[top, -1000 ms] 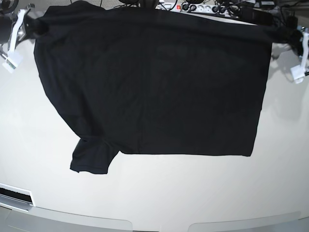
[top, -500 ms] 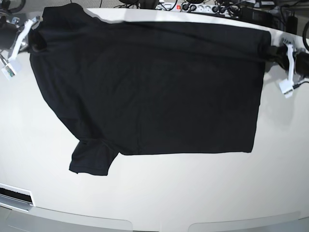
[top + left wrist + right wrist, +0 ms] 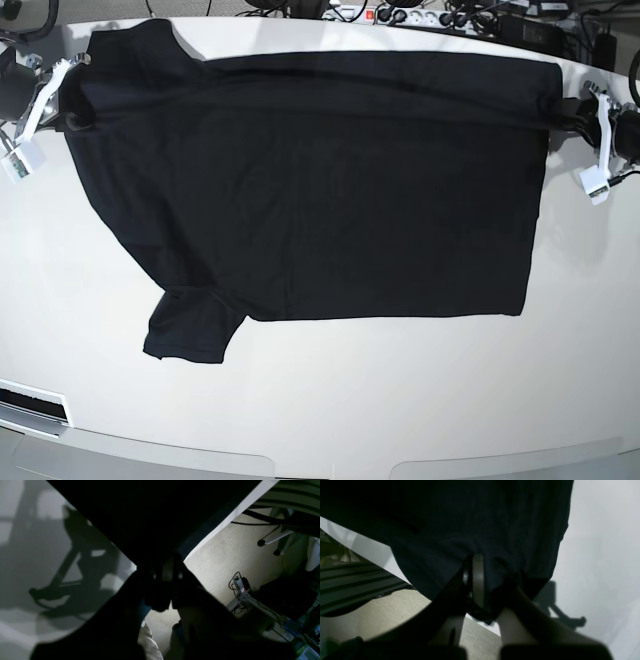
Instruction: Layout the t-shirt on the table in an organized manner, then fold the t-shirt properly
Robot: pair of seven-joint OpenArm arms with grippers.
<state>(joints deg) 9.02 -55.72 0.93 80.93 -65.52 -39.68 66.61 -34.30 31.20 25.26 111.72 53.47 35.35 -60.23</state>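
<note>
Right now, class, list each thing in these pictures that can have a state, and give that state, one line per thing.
t-shirt: being folded, far edge pinched at both ends, near sleeve lying on the table.
table: bears the shirt's near part.
left gripper: shut on the t-shirt's far corner.
right gripper: shut on the t-shirt's other far end.

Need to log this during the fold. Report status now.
Left gripper and right gripper: jaws shut on far corners of the t-shirt. Shirt being folded on the table, one sleeve sticking out nearside. Nothing in the way.
</note>
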